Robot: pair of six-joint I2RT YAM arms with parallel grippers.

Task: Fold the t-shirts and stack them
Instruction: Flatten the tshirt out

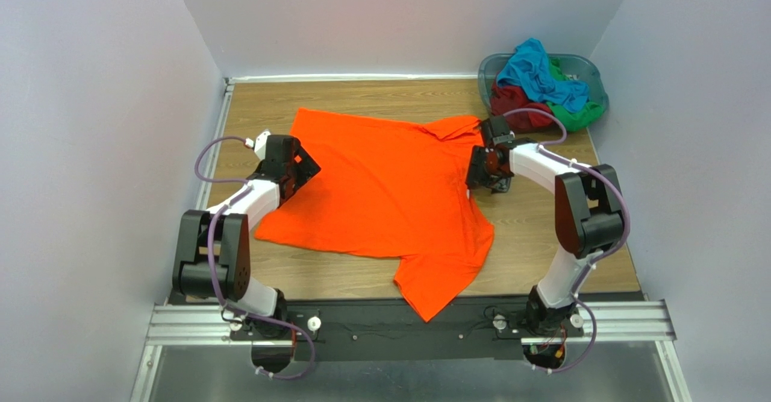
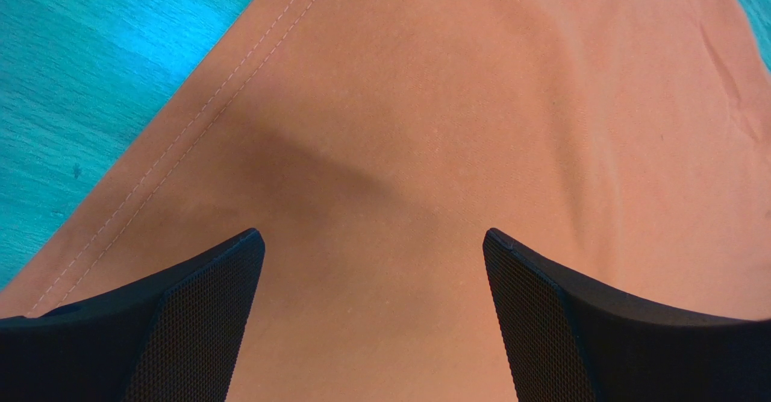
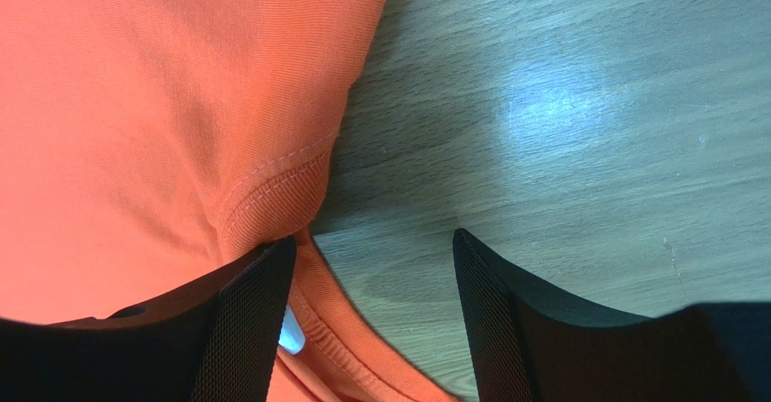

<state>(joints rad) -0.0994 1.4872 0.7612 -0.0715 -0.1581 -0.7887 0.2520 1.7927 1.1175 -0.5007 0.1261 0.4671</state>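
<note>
Two open claws at opposite edges of the spread orange t-shirt (image 1: 380,190).
The shirt lies flat on the surface (image 1: 380,95), laid out for folding. The left claw (image 2: 371,239) hovers over cloth just inside the stitched hem, jaws wide, holding nothing. The right claw (image 3: 373,239) straddles the ribbed collar (image 3: 271,199), jaws wide and gripping nothing, probably placed to pinch that edge. The turquoise shirt (image 1: 534,67), dark red shirt (image 1: 516,104) and green shirt (image 1: 579,113) sit in the basket (image 1: 593,72).

Overhead view: bright, even, sharp; shadows were soft and short. Left wrist view: table (image 2: 81,67) read teal, orange t-shirt (image 2: 507,95) dulled brownish, one soft shadow crossed it. Right wrist view: pale glare sat on the table; my fingers (image 3: 244,330) looked crisp.
</note>
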